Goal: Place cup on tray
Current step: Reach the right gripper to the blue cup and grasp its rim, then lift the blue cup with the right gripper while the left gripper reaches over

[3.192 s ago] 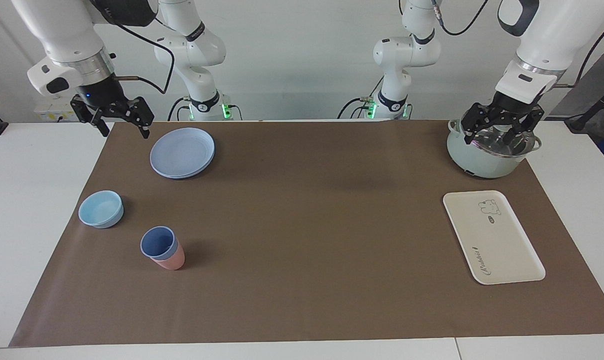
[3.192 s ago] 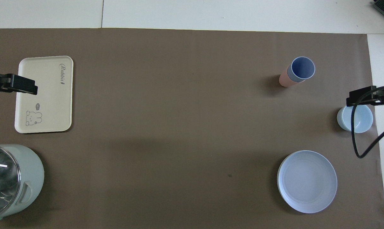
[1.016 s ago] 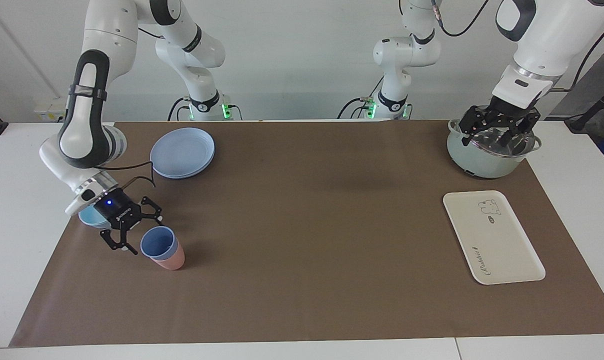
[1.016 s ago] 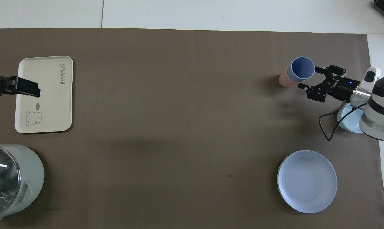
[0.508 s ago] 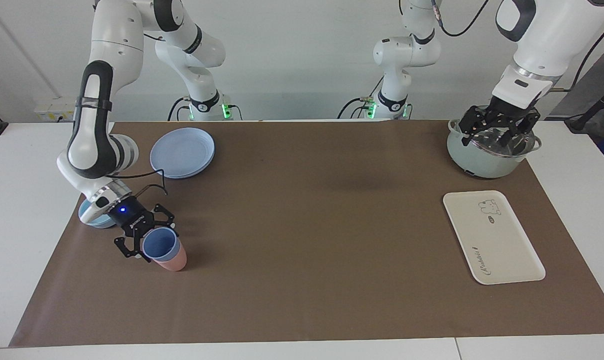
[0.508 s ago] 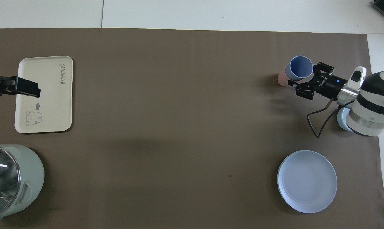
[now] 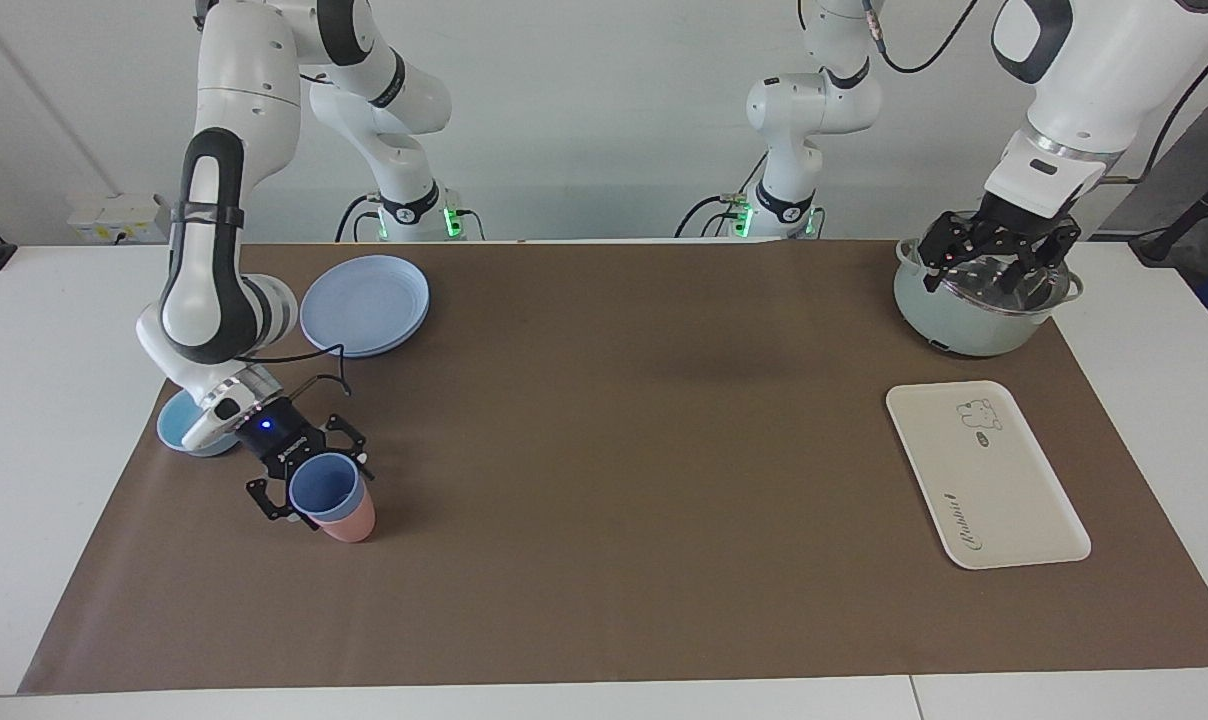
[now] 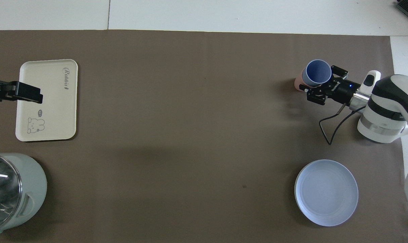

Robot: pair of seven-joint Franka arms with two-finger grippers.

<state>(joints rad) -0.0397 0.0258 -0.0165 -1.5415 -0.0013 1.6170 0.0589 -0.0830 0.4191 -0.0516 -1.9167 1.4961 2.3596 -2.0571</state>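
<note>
The periwinkle-blue cup (image 7: 322,489) stands nested inside a pink cup (image 7: 350,523) toward the right arm's end of the table; it also shows in the overhead view (image 8: 317,72). My right gripper (image 7: 328,494) is low at the cup, open, with one finger on each side of its rim. In the overhead view the right gripper (image 8: 318,79) is at the cup as well. The cream tray (image 7: 984,480) lies empty toward the left arm's end. My left gripper (image 7: 994,268) waits open, up in the air over the tray.
A pale green pot (image 7: 964,320) stands nearer to the robots than the tray. A round blue plate (image 7: 364,303) and a light blue bowl (image 7: 177,427), partly hidden by the right arm, lie near the cups. A brown mat (image 7: 604,450) covers the table.
The right arm has come down and slid its open gripper forward, so the fingers now stand on either side of the cup. The left gripper has barely moved.
</note>
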